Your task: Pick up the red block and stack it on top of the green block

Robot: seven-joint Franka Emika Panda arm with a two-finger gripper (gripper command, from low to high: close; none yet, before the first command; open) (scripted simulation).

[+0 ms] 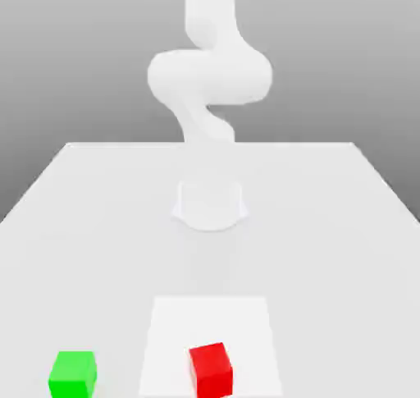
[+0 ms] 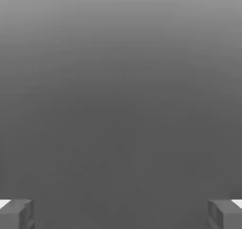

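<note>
Red block (image 1: 212,372) on white square (image 1: 176,331), bottom centre of exterior view; green block (image 1: 73,376) lower left, nothing stacked on it. Fingers (image 2: 121,215) spread wide, nothing between them. Nothing done, by my reading: reach, grasp, lift, stack all remain.

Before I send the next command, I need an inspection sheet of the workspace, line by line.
Surface: pale tabletop with a white square marked on it.
Red block: over the white square, turned slightly askew, not stacked.
Green block: on the tabletop, toward the exterior view's left, nothing on top.
Clutter: nothing seen.
Gripper: fingers spread wide, nothing between them.
Cables: nothing seen.
Surroundings: white arm above its base, plain grey backdrop.
</note>
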